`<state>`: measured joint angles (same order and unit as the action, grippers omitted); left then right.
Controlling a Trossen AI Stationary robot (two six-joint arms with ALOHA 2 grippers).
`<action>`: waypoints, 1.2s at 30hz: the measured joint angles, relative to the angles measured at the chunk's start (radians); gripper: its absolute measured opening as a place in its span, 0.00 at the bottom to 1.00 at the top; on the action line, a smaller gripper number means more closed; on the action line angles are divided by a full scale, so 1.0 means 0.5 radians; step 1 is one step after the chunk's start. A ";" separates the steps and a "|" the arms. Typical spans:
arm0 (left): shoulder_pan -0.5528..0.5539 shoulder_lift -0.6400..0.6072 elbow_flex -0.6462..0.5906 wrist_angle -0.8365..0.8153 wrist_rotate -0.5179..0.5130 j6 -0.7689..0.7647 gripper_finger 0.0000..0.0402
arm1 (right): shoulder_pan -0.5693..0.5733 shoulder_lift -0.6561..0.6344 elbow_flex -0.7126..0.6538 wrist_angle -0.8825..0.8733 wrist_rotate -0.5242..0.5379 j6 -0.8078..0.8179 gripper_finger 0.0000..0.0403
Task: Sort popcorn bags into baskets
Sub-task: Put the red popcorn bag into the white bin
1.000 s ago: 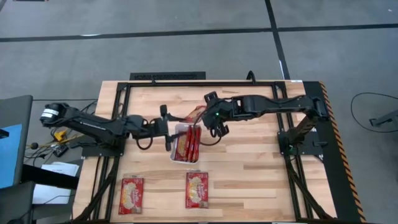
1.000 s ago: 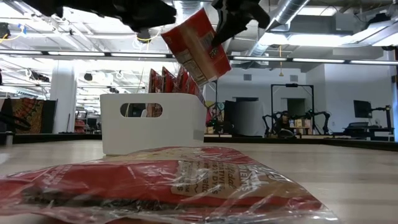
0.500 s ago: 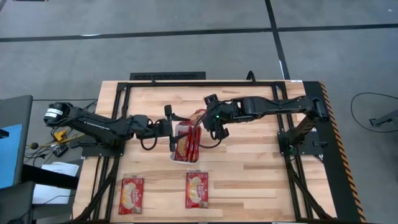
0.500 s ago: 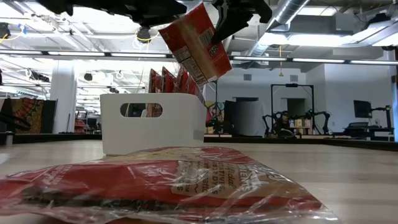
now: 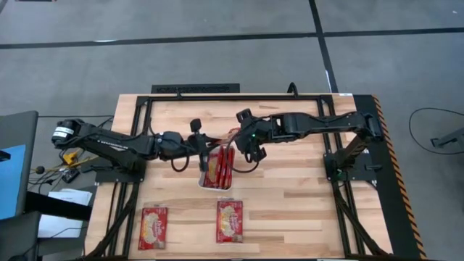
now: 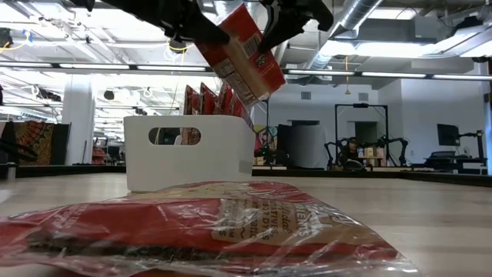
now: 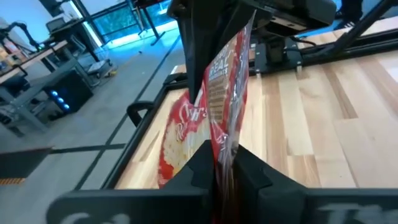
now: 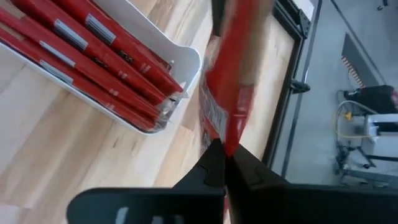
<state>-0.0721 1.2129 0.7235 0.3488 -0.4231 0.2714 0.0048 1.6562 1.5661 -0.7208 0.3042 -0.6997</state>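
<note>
We have the right gripper (image 6: 269,38) pinching the popcorn bag (image 6: 242,54) by its edge, and the left gripper (image 7: 219,165) clamped on it too, so it hangs tilted above the basket (image 6: 188,161) just below both grippers, ready to slot in beside the upright packets (image 8: 93,53).

Both arms reach in from their sides and meet over the middle of the surface. The left hand (image 5: 205,139) and the right hand (image 5: 239,137) face each other, each with its fingers pinched tight on one packet (image 5: 226,138) held between them.
</note>
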 joint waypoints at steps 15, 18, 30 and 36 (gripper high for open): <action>-0.397 -0.131 -0.132 0.052 -0.804 -0.239 0.01 | -0.056 -0.011 0.000 0.134 0.116 0.131 0.31; -0.578 -0.136 -0.259 0.121 -1.123 -0.389 0.01 | -0.084 -0.020 0.002 0.152 0.116 0.257 0.36; -1.057 -0.135 -0.447 0.361 -1.852 -0.360 0.01 | -0.216 0.006 0.000 0.625 -0.732 0.060 0.37; -1.062 -0.135 -0.446 0.601 -1.664 -0.061 0.01 | -0.252 0.005 0.001 0.771 -1.195 0.023 0.35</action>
<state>-0.6029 1.1454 0.5002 0.6495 -1.2551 0.2409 -0.1214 1.6585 1.5665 -0.3353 -0.2932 -0.6883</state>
